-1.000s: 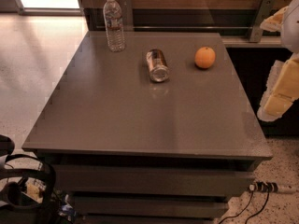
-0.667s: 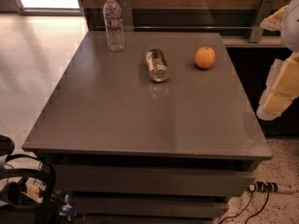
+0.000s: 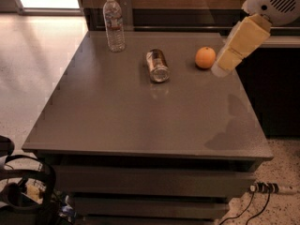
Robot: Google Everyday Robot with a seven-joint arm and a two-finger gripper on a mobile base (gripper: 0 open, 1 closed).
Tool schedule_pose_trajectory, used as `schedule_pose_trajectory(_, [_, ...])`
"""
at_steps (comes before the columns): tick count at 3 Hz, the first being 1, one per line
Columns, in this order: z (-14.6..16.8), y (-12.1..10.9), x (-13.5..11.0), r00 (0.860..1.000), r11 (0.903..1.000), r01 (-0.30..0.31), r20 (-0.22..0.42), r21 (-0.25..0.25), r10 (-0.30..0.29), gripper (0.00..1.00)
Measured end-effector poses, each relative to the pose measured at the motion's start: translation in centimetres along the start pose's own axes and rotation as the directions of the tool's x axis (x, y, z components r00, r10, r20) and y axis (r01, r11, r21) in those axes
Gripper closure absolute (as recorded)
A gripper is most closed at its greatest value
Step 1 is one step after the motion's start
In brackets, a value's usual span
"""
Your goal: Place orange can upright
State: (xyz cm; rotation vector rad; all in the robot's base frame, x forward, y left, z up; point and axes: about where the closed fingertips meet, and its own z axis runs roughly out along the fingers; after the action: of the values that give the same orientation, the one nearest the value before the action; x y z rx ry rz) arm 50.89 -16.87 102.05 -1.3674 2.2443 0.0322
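The orange can [image 3: 157, 65] lies on its side near the middle back of the grey table [image 3: 140, 121], with one shiny silver end facing me. My arm reaches in from the top right. Its cream end with the gripper [image 3: 221, 68] hangs above the table's right side, just right of the round orange fruit [image 3: 205, 57] and well to the right of the can. It holds nothing that I can see.
A clear plastic water bottle [image 3: 114, 23] stands upright at the table's back left. A dark counter runs behind and to the right of the table. Black gear [image 3: 23, 191] sits at the bottom left, and a power strip with cables [image 3: 265, 187] lies on the floor at the bottom right.
My arm has swung in from the right edge to above the table's right side, near the orange fruit. The can, fruit and bottle have not moved.
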Motion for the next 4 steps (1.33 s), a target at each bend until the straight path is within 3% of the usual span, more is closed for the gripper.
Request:
schedule_pose_trajectory(1, [2.2,-1.1,-3.7,0.989,0.9904,-0.137,0.056,-0.019,0.138,0.0])
schedule_pose_trajectory(3, [7.7,-2.4,-8.5,0.938,0.9374,-0.342,0.042,-0.065,0.345,0.0])
schedule_pose_trajectory(4, [8.0,-2.8,-8.7,0.935,0.935,-0.348,0.042,-0.067,0.351,0.0])
